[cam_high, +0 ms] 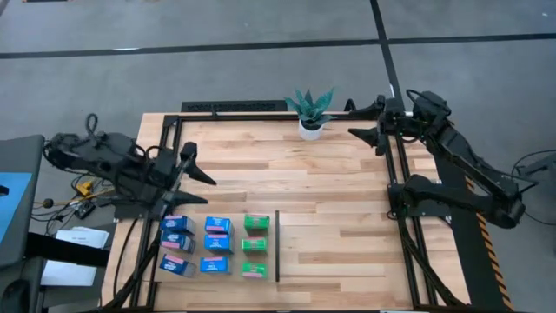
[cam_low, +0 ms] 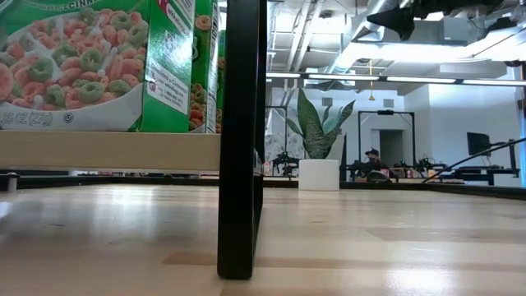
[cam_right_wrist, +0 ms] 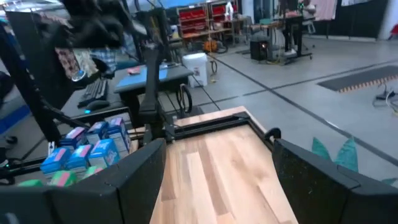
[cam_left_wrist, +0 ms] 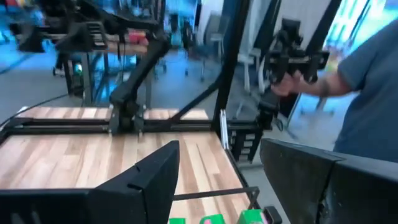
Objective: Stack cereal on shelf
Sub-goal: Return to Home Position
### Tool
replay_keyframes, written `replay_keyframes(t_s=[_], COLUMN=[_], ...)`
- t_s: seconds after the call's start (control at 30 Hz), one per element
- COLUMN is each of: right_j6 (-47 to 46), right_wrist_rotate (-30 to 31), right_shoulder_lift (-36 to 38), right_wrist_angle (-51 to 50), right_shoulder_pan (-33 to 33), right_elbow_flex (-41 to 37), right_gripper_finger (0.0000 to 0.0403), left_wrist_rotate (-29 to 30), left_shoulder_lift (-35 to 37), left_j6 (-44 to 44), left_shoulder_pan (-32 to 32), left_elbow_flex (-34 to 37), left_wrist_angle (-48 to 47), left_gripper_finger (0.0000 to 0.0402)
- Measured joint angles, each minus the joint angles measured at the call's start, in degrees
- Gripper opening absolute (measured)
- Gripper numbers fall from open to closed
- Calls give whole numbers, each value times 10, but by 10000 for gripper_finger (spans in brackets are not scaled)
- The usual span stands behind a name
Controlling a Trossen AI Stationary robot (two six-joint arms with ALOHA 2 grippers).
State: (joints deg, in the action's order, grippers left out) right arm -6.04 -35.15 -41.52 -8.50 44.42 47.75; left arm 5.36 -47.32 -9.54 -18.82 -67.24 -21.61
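Six blue cereal boxes [cam_high: 196, 244] stand upright in two columns on the light-wood shelf surface [cam_high: 339, 217] near its near-left corner. Three green boxes [cam_high: 254, 246] form a third column just right of them, beside the thin black divider strip [cam_high: 277, 246]. In the low view the green boxes [cam_low: 82, 62] and the strip [cam_low: 241, 140] fill the foreground. My left gripper [cam_high: 198, 165] hovers open just beyond the blue boxes, at the left rail. My right gripper [cam_high: 354, 120] is open at the far right, near the plant. Both wrist views show the fingers spread wide apart [cam_left_wrist: 217, 155] [cam_right_wrist: 217, 149].
A potted green plant [cam_high: 311, 111] stands at the far edge, close to my right gripper. A black metal rail frame [cam_high: 401, 200] edges the planks. Bare wood lies right of the divider. A person [cam_left_wrist: 367, 87] stands beyond the table, hand on a dark device [cam_left_wrist: 292, 53].
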Motion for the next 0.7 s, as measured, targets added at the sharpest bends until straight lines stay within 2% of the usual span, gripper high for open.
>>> replay_keyframes(t_s=[0.13, 0.23, 0.33, 0.47, 0.53, 0.7], right_j6=[0, 0, -13, -51, -70, -93], right_wrist_rotate=[-41, -62, -90, -132, -130, -102], right_shoulder_lift=[0, 5, 10, 29, 39, 75], right_wrist_angle=[18, 29, 76, 224, 266, 290], right_shoulder_pan=[27, 45, 57, 52, 48, 49], right_elbow_flex=[-12, -29, -67, -142, -181, -259], right_gripper_finger=[317, 317, 317, 317, 317, 317], left_wrist_rotate=[-35, -35, -31, -32, -32, -17], left_shoulder_lift=[131, 220, 300, 374, 404, 463], left_j6=[-21, -43, -65, -73, -73, -87], left_shoulder_pan=[49, 87, 117, 138, 142, 147], left_elbow_flex=[193, 284, 352, 437, 473, 551], left_wrist_angle=[145, 183, 195, 234, 250, 255], left_gripper_finger=[214, 214, 214, 214, 214, 214])
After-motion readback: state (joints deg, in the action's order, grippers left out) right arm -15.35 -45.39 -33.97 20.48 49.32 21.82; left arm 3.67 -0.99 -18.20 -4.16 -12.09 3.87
